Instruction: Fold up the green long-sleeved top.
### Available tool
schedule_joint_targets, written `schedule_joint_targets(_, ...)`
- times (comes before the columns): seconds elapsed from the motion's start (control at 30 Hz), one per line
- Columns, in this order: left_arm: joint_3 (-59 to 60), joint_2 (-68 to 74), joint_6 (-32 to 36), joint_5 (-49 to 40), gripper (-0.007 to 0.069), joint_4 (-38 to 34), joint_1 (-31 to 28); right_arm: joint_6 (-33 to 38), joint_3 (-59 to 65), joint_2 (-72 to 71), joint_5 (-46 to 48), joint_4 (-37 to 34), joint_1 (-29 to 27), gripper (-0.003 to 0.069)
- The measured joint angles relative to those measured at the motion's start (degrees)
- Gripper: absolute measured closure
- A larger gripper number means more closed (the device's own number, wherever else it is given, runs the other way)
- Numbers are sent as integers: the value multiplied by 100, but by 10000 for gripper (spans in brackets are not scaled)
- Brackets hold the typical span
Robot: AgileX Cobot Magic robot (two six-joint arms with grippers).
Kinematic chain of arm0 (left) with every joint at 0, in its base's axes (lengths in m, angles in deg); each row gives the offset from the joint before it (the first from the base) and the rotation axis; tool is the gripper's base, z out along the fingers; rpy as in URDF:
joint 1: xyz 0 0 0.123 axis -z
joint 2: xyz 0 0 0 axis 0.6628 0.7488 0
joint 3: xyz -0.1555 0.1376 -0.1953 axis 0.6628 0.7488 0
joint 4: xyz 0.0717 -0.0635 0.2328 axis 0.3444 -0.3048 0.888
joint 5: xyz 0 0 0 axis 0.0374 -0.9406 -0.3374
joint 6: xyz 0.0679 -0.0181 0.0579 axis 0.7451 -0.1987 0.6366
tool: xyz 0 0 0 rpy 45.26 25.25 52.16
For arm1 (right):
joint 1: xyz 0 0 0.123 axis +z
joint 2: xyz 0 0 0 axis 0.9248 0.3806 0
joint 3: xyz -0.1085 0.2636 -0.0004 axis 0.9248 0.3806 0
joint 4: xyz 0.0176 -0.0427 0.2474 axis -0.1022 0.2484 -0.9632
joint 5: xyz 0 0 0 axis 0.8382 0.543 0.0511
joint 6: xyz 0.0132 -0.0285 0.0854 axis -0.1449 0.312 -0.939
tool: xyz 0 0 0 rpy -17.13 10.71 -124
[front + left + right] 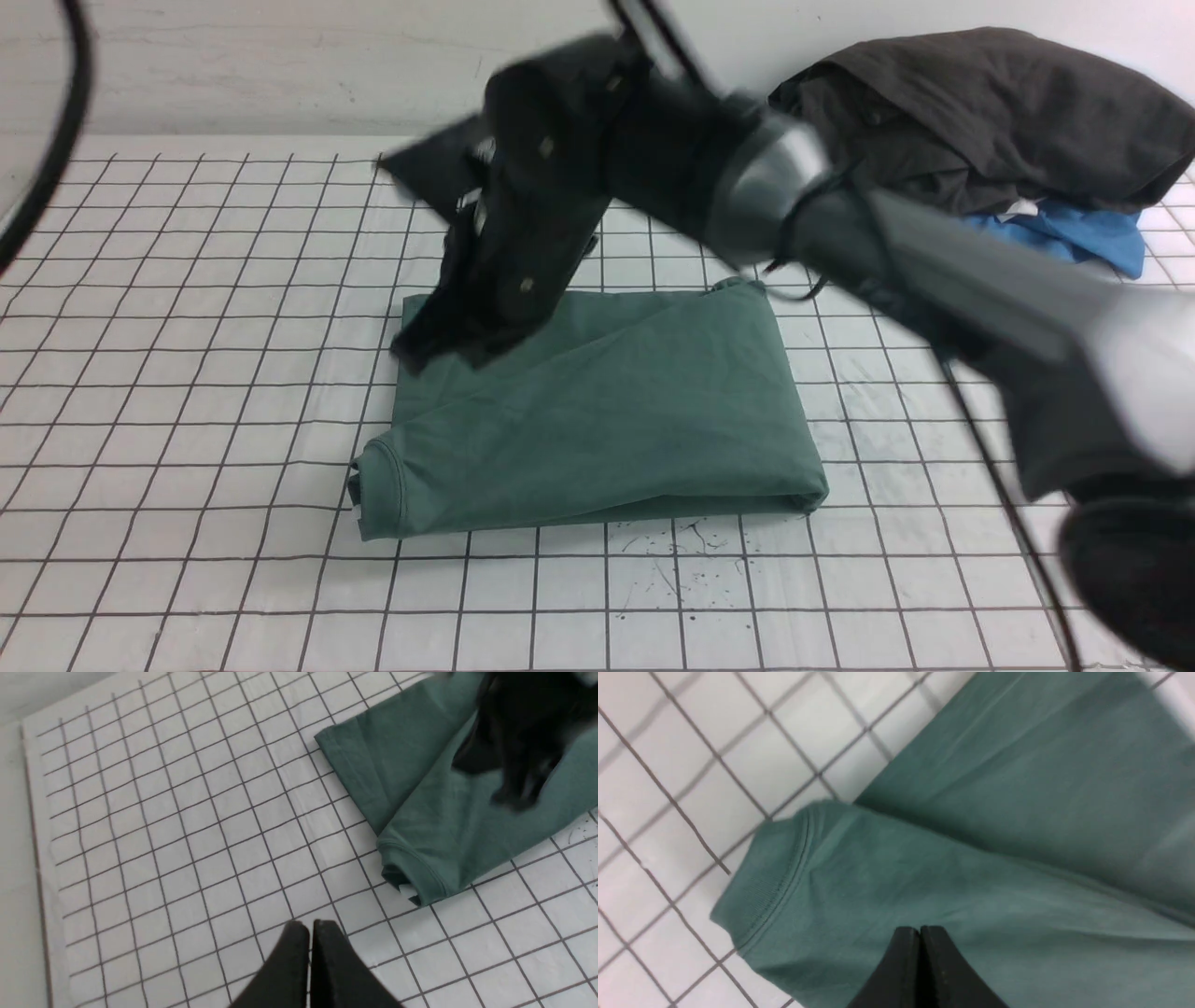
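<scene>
The green long-sleeved top point(607, 411) lies folded into a rough rectangle in the middle of the grid table point(187, 373), its ribbed collar point(383, 485) at the near left corner. My right gripper point(448, 345) reaches across over the top's far left corner, blurred, its jaws shut and holding nothing. In the right wrist view the shut gripper point(920, 928) hovers close over the top point(971, 868), near the collar point(766, 891). My left gripper point(310, 926) is shut and empty above bare table, apart from the top point(434, 812). It does not show in the front view.
A dark grey-black garment point(990, 112) is piled at the back right over a bright blue garment point(1074, 233). Small black marks point(681, 551) dot the table in front of the top. The table's edge point(32, 858) shows in the left wrist view.
</scene>
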Motion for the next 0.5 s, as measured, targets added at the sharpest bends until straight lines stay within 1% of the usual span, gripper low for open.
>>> schedule_joint_targets(0.07,259,-354,-79,6,632,39,0,48,100,-382,-6,5,-83,673)
schedule_joint_targets(0.1,750,-823,-180,66,632,46,0,119,275,-828,-6,12,-141,673)
schedule_joint_targets(0.2,1792,-1570,-392,388,632,31,0,183,988,-1750,6,42,-231,673)
schedule_joint_targets(0.23,1929,-1617,-421,415,632,31,0,190,1048,-1873,6,48,-232,673)
schedule_joint_targets(0.3,2676,-2275,-526,707,632,-85,0,195,1972,-2677,-209,112,-237,673)
schedule_joint_targets(0.33,2733,-2330,-526,733,632,-85,0,195,2133,-2741,-245,112,-237,673)
schedule_joint_targets(0.37,3146,-2745,-546,937,632,-231,0,200,2711,-3258,-587,124,-237,673)
schedule_joint_targets(0.43,3417,-3169,-550,1095,632,-361,0,200,3219,-3661,-889,129,-237,673)
schedule_joint_targets(0.47,3741,-3576,-550,1274,632,-455,0,200,3896,-4153,-1279,129,-237,673)
schedule_joint_targets(0.5,3927,-3848,-550,1389,632,-491,0,200,4230,-4445,-1504,131,-237,673)
